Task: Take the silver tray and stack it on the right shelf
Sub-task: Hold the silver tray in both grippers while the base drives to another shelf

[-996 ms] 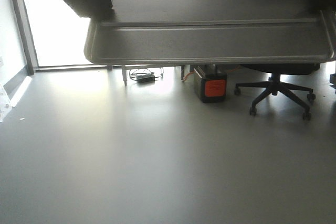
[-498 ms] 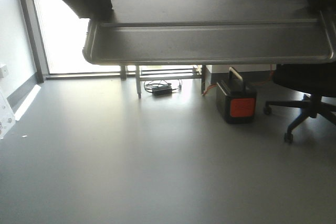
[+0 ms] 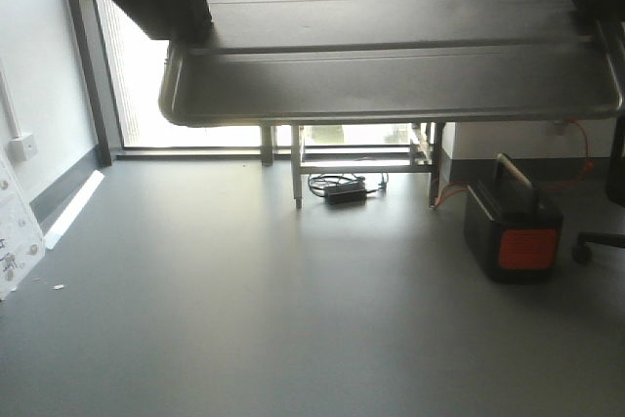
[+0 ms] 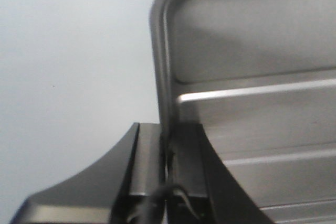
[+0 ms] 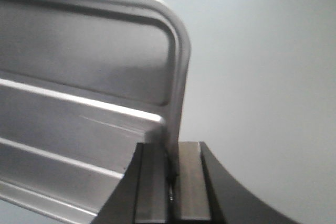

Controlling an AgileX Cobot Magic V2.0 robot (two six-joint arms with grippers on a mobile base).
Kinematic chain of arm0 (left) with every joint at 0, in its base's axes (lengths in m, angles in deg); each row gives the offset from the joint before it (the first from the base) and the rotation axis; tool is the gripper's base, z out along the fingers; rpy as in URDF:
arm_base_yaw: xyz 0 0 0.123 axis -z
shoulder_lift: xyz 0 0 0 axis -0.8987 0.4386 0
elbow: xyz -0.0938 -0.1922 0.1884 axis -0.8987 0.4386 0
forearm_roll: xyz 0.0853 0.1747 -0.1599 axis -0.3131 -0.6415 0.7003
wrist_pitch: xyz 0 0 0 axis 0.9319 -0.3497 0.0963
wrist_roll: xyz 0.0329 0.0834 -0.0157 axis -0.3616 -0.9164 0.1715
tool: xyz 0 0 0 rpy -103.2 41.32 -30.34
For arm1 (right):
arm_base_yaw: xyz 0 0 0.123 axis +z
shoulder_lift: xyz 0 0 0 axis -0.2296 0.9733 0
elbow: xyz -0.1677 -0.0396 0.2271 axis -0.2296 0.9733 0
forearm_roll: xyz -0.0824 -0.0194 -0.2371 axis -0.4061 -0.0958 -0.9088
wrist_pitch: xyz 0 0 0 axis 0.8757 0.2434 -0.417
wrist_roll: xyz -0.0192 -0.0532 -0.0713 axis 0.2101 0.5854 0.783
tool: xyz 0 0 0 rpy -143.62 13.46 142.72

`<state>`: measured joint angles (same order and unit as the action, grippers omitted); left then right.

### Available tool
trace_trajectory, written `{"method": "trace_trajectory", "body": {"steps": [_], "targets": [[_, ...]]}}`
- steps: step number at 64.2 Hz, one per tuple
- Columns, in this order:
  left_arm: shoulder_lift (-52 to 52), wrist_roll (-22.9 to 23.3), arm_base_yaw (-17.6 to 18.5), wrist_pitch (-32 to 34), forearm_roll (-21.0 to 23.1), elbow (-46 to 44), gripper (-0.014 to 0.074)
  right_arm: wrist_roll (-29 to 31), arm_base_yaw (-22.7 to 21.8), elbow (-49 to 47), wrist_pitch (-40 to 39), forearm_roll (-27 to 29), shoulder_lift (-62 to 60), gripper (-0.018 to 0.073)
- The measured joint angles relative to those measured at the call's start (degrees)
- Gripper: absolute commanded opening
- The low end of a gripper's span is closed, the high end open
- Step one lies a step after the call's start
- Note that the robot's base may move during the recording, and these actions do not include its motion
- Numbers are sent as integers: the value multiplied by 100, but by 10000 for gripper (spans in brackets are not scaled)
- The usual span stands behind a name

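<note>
Grey floor (image 3: 244, 319) and bright window (image 3: 137, 85) ahead, right shelf not in view; shiny rectangular ridged metal silver tray (image 3: 391, 75) spans frame top, left gripper (image 4: 168, 145) and right gripper (image 5: 172, 166) clamped on opposite short rims, probably to carry it level.

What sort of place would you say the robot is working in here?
Probably an office or lab room: a floor-length window, an office chair's castor and a black-and-orange box on a smooth grey floor.
</note>
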<state>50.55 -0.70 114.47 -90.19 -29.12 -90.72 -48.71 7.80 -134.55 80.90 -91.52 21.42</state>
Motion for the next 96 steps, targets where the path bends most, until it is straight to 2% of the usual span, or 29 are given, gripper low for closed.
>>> {"method": "trace_trajectory", "body": {"steps": [96], "targets": [[9,0,0,22,14,0,-92,0,0,13,0,-31,0,57]]}}
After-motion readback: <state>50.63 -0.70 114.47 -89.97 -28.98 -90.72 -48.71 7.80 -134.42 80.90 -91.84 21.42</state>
